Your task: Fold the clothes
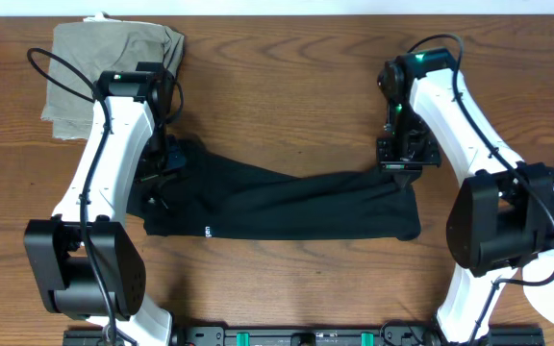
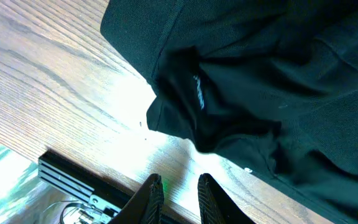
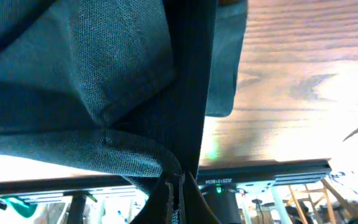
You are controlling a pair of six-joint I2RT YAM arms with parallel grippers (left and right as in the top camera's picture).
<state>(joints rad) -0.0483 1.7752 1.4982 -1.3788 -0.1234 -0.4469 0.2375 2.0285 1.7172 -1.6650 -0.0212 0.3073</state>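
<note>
Wood-grain tabletop (image 1: 287, 86). Black garment (image 1: 287, 207) lies rumpled across centre, long axis 9 to 3 o'clock. Small white logo (image 1: 207, 231) near its 6 o'clock edge. Left end effector (image 2: 180, 186) at garment's 9 o'clock end, fingers slightly apart, nothing between them. Right end effector (image 3: 176, 186) at garment's 2 o'clock corner, fingers together, clamped on fabric edge. 1 olive garment (image 1: 94, 67) at 10 o'clock, apart from black garment.

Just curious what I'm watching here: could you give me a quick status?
Left tool slightly open, empty. Right tool shut on black garment, at its far edge. Olive garment off to the side, nothing in the way.
</note>
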